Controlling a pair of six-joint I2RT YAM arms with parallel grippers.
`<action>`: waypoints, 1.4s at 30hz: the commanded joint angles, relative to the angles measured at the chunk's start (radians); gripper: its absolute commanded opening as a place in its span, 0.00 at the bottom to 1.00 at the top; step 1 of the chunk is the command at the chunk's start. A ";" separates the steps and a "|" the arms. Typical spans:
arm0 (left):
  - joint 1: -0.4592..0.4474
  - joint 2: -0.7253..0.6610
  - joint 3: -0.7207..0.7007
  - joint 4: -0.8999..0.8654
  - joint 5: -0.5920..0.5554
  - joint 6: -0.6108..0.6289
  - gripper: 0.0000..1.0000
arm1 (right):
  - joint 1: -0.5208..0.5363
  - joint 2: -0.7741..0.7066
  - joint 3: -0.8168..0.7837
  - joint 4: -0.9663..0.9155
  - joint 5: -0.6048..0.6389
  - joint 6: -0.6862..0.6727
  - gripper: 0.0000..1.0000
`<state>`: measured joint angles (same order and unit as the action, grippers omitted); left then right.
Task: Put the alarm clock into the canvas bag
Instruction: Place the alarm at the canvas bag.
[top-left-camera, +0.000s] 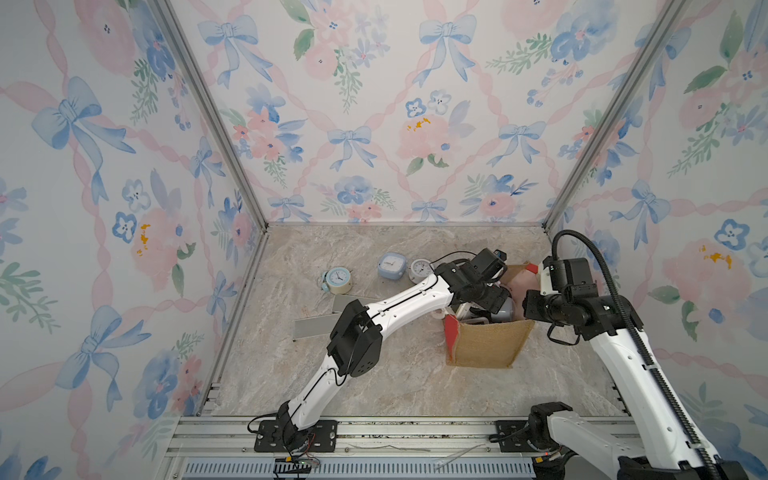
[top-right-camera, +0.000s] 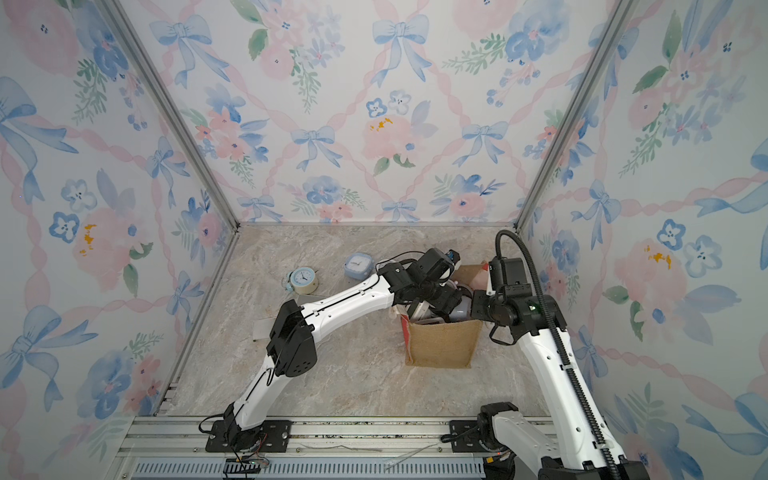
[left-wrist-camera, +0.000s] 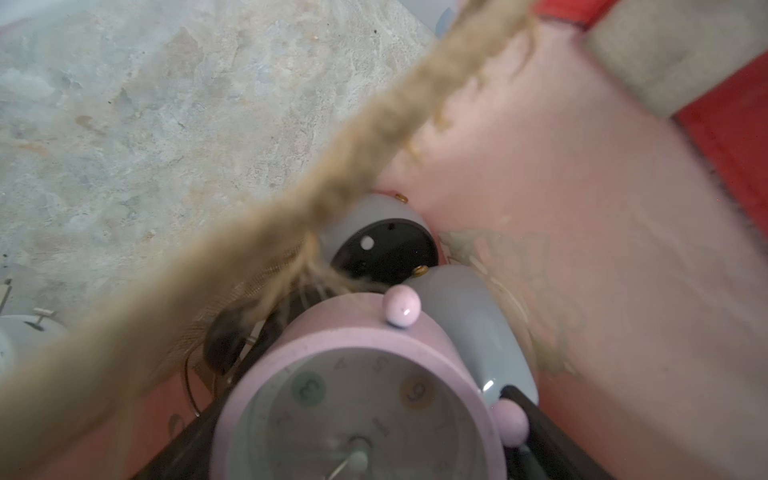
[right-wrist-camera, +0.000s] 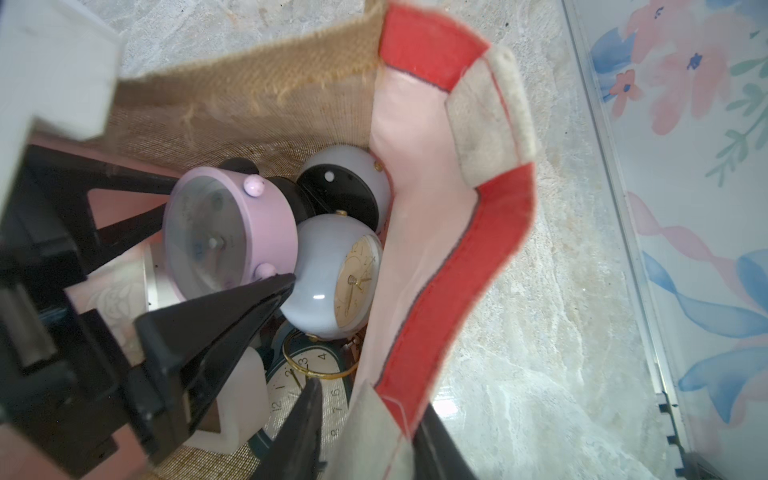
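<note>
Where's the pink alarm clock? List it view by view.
Both top views: not discernible behind the left arm, over the canvas bag.
Left wrist: pink alarm clock nearest the camera, beside a blue-grey clock.
Right wrist: inside the bag, between the left gripper's fingers.
Landmark: burlap rim.

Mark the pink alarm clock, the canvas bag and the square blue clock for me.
pink alarm clock (right-wrist-camera: 210, 232): right wrist view, on its glass face.
canvas bag (top-left-camera: 488, 343): a top view, on the near burlap panel.
square blue clock (top-left-camera: 391, 265): a top view, on its dial.
</note>
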<state>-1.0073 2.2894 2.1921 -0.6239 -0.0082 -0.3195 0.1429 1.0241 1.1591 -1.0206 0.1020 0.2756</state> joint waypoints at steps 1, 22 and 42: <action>0.004 0.044 0.029 0.004 -0.032 0.004 0.67 | -0.003 -0.014 0.003 -0.008 -0.008 -0.012 0.34; 0.003 0.008 0.031 0.004 0.014 0.009 0.96 | -0.003 -0.014 0.000 -0.007 -0.006 -0.010 0.34; -0.004 -0.156 0.035 0.004 -0.030 0.034 0.98 | 0.000 -0.002 0.007 -0.003 -0.010 -0.010 0.34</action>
<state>-1.0084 2.1715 2.2219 -0.6086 -0.0132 -0.3111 0.1429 1.0233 1.1591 -1.0203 0.1017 0.2756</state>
